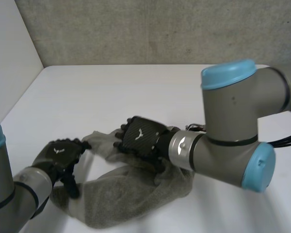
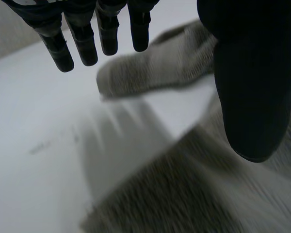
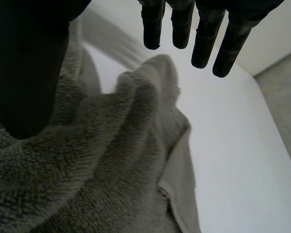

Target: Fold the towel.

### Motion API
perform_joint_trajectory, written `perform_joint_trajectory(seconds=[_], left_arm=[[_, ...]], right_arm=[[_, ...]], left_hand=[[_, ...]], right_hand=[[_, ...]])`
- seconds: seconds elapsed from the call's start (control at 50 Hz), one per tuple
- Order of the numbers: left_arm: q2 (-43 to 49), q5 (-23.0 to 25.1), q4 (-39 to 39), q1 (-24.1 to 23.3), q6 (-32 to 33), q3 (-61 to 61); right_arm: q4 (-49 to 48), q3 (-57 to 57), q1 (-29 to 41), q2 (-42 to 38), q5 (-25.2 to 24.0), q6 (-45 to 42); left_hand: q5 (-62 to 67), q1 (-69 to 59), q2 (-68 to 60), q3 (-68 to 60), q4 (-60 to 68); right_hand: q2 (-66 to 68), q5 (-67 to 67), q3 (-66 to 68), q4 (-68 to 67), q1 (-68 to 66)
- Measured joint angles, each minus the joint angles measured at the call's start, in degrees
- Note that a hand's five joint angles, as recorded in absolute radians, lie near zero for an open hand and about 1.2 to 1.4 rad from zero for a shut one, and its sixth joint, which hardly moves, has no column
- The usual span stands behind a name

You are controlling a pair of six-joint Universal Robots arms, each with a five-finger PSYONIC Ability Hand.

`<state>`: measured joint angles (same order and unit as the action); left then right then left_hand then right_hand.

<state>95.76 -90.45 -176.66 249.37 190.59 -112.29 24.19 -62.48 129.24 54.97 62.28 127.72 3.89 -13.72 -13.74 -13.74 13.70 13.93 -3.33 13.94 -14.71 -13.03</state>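
Crumpled towel point(image 1: 131, 194) under wide-open left hand point(image 1: 62, 150) and right hand point(image 1: 141, 137), perhaps touching; open table point(image 1: 136, 92) beyond

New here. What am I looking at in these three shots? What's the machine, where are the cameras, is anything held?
A robot with two grey arms at a white table, each ending in a black robot hand. The wide shot is from a head camera behind the arms, looking down: left robot hand at its left, right robot hand at its right. The other two are wrist cameras looking along each palm; the dark fingers there are that arm's own. A rumpled grey towel lies on the table. The right hand's palm is over it, the left is beside it. Both hands' fingers are straight; nothing is held.
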Motion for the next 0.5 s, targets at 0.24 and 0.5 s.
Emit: perform_joint_trajectory(seconds=[0.24,0.5], left_arm=[[0.2,0.4,0.2,0.9,0.3,-4.5],[2.6,0.1,-0.8,0.9,0.5,-4.2]], right_arm=[[-0.5,0.2,2.6,-4.1,2.7,-10.8],[-4.0,1.1,2.7,-8.0,10.8,-20.3]], left_hand=[[6.8,-6.8,-6.8,-6.8,6.8],[27.8,-28.7,-28.7,-28.7,28.2]], right_hand=[[0.0,0.0,0.0,0.0,-0.1],[23.2,-23.0,23.3,-22.4,-24.2]])
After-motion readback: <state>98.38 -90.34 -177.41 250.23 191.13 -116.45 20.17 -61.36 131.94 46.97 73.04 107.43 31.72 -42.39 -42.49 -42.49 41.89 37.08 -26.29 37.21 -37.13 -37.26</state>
